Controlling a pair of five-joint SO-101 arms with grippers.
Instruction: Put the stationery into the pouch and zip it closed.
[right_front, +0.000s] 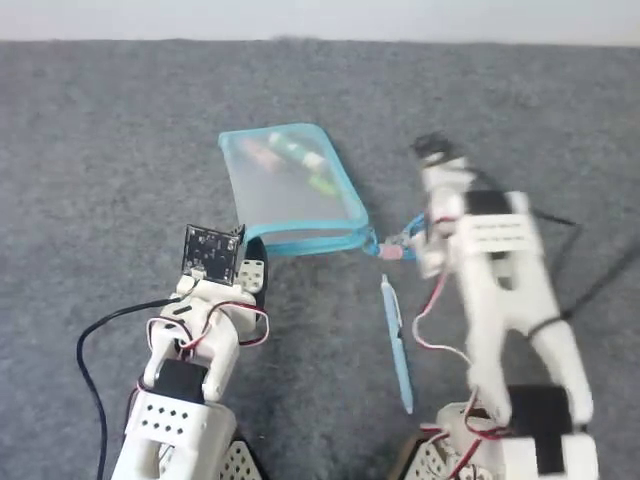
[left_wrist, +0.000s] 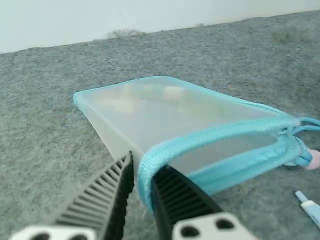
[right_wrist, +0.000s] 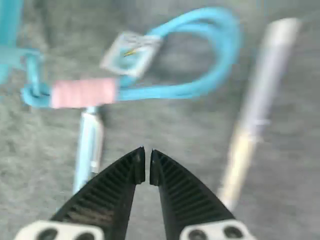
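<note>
A translucent pouch (right_front: 285, 195) with teal trim lies on the grey carpet, with coloured stationery (right_front: 295, 155) showing through its far end. My left gripper (left_wrist: 142, 187) is shut on the teal zip edge at the pouch (left_wrist: 165, 115) near corner; in the high view it (right_front: 250, 272) sits at that corner. The teal pull cord (right_wrist: 200, 60) with a pink bead (right_wrist: 82, 93) trails from the other corner. My right gripper (right_wrist: 146, 162) hovers shut just short of the cord, holding nothing; from above it (right_front: 422, 258) is beside the bead (right_front: 395, 253). A light blue pen (right_front: 397, 345) lies loose on the carpet.
A pale pen-like stick (right_wrist: 260, 105) lies past the cord loop, beside my right gripper. The blue pen's end (right_wrist: 87, 145) points toward the bead, and its tip (left_wrist: 307, 205) is in the left wrist view. Open carpet (right_front: 120, 150) spreads left of and behind the pouch.
</note>
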